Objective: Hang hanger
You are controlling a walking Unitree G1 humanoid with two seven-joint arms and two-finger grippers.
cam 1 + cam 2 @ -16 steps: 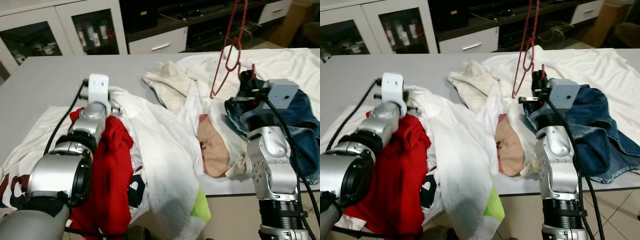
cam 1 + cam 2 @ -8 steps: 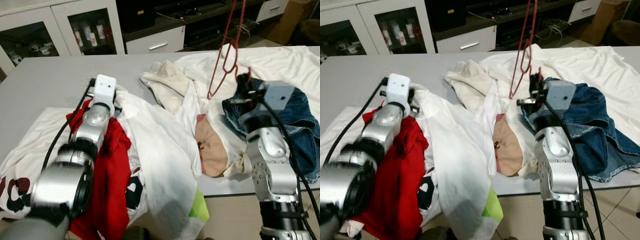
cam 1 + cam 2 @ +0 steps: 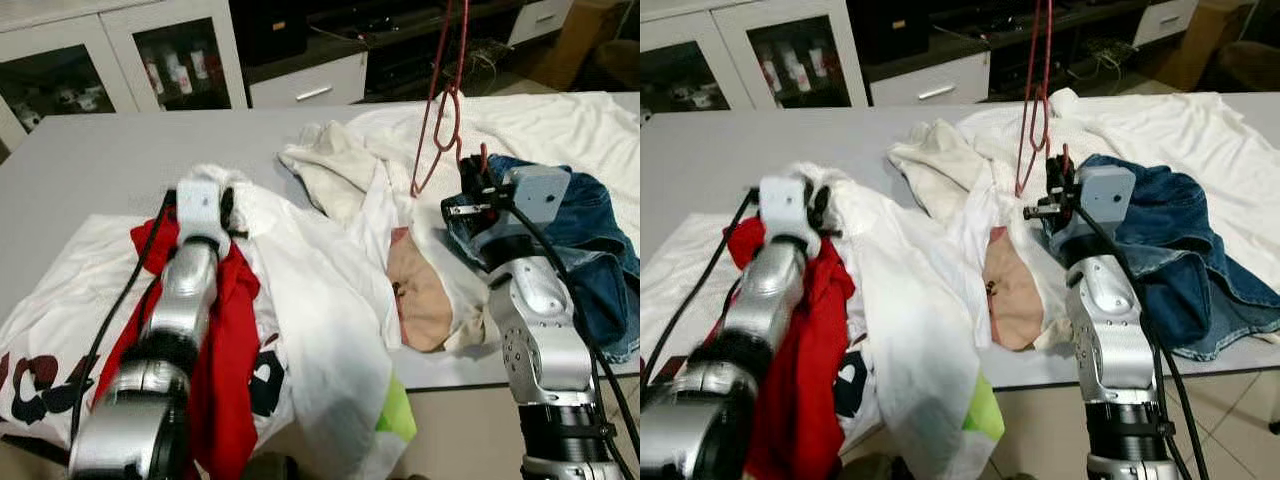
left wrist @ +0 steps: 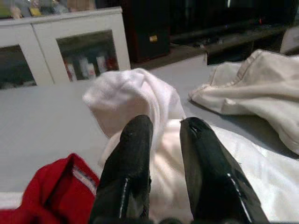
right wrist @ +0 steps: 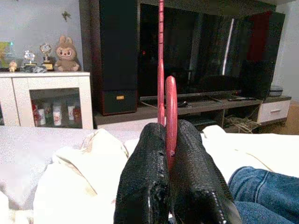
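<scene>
1. Nearest you, at the lower left of the left eye view, your left arm runs up over a red garment [image 3: 225, 340] that lies on a white shirt [image 3: 320, 320] spread over the table's near edge
2. Your left gripper [image 4: 164, 128] sits at centre left of that view, and in the left wrist view its two black fingers [image 4: 133, 154] stand slightly apart, holding nothing, with a bunched fold of the white shirt beyond them
3. At lower right, your right arm rises from below the table edge beside a tan cloth [image 3: 420, 300] and a pair of blue jeans [image 3: 590, 250] that lie at the right of the frame
4. Your right gripper [image 5: 169, 140] is closed on the red hanger [image 3: 440, 110]; in the right wrist view the thin red wire passes up between the two pressed-together fingers [image 5: 145, 177]
5. The hanger stands nearly upright above that gripper at upper centre right, lifted off the clothes, and its top runs out of the frame
6. Just beyond it, a cream cloth [image 3: 335, 170] lies crumpled at the middle of the grey table [image 3: 100, 160], with more white fabric [image 3: 560, 125] stretching to the upper right
7. Farthest off, along the top edge, you see a white cabinet [image 3: 110, 50] with glass doors at upper left and a dark TV unit with a white drawer [image 3: 310, 85] at upper centre
</scene>
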